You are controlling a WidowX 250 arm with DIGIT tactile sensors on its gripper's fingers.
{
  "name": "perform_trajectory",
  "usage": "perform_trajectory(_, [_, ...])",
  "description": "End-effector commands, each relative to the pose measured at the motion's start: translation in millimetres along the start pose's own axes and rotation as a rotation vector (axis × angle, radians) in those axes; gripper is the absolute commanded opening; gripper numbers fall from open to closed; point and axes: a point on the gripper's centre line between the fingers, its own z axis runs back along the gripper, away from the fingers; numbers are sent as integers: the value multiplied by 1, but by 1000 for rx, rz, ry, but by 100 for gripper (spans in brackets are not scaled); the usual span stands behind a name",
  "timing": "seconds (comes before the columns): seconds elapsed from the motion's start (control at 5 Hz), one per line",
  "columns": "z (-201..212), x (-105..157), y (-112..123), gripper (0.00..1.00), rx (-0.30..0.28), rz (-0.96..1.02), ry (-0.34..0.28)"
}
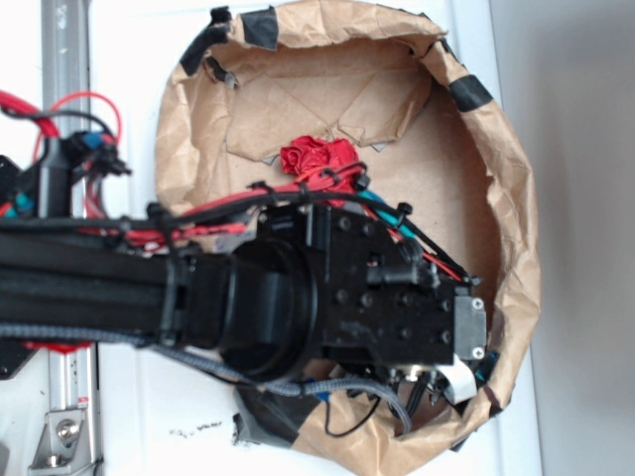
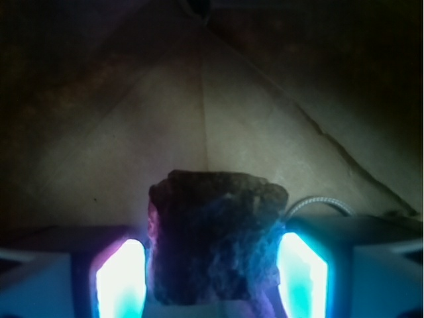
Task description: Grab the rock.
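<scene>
rock sits between the fingers, both glowing pads flush on its sides, so pinching it, judged from wrist view; exterior view hides it under the gripper inside the paper nest; risks: craggy faces give uneven contact, rock may twist or slip out forward on lift; paper wall close, could snag

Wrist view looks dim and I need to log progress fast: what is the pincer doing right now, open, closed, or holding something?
Pincer: closed on the rock, which sits between both glowing pads.
</scene>
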Motion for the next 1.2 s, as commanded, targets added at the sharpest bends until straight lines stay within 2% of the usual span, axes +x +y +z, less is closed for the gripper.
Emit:
perform_trajectory(0.0, [92,-15,31,0,112,209,-103])
perform_trajectory(0.2, [135,-38,44,0,133,447,-102])
perform_trajectory(0.4, [160,-44,41,0,138,549,-71])
perform_trajectory(0.6, [179,-47,37,0,184,723,-63])
perform_trajectory(1.0, [171,-48,42,0,235,821,-58])
